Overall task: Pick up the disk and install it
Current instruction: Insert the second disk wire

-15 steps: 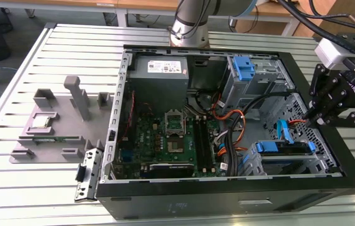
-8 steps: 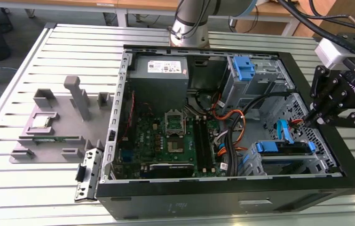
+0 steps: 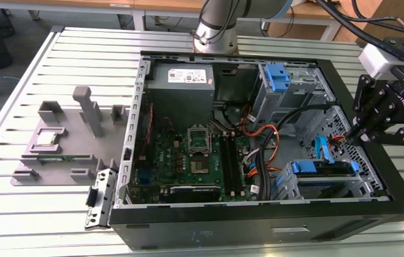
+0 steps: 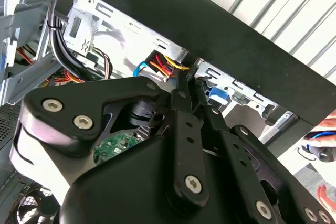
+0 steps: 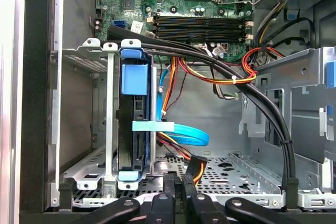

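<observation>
Claw (image 3: 362, 136) fingers nearly closed, apparently on a cable connector, over case (image 3: 259, 225) edge, disk (image 5: 134, 129) seated upright in drive cage (image 5: 89, 129) just ahead, orange cables (image 5: 194, 169) nearest fingertips.

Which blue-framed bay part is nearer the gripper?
The disk in the lower cage, just under the gripper; the upright blue latch stands by the power supply.

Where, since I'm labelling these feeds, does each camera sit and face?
Exterior view: off the arm, above, looking down into the open case; arm and hand show.
First wrist view: beside the hand, facing the disk and motherboard; hand shows.
Second wrist view: behind the hand, facing the case wall and cables.
Shared: exterior and first wrist views both show disk and motherboard.
</observation>
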{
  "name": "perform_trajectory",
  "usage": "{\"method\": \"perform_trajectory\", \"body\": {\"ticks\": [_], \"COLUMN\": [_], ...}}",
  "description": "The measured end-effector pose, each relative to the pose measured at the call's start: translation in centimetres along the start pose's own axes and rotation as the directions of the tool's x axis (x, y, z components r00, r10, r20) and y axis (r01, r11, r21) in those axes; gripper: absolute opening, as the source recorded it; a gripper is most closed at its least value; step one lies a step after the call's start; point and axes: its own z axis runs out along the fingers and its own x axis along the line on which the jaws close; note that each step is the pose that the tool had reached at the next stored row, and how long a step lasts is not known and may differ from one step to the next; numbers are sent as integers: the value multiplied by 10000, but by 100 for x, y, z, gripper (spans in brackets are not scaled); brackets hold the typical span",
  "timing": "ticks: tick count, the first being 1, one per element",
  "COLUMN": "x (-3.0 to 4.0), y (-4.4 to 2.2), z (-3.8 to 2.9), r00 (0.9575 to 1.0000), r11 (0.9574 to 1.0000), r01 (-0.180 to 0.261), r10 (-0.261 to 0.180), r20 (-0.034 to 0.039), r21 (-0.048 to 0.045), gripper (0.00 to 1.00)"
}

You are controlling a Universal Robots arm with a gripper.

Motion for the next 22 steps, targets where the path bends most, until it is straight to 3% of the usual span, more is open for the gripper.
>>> {"method": "perform_trajectory", "body": {"ticks": [5, 15, 22], "x": [-3, 72, 129], "y": [2, 4, 113], "z": [-84, -88, -82], "r00": [10000, 10000, 10000], "r11": [10000, 10000, 10000], "r01": [0, 0, 0], "r10": [0, 0, 0], "r20": [0, -1, 1], "r21": [0, 0, 2], "gripper": [18, 18, 18]}}
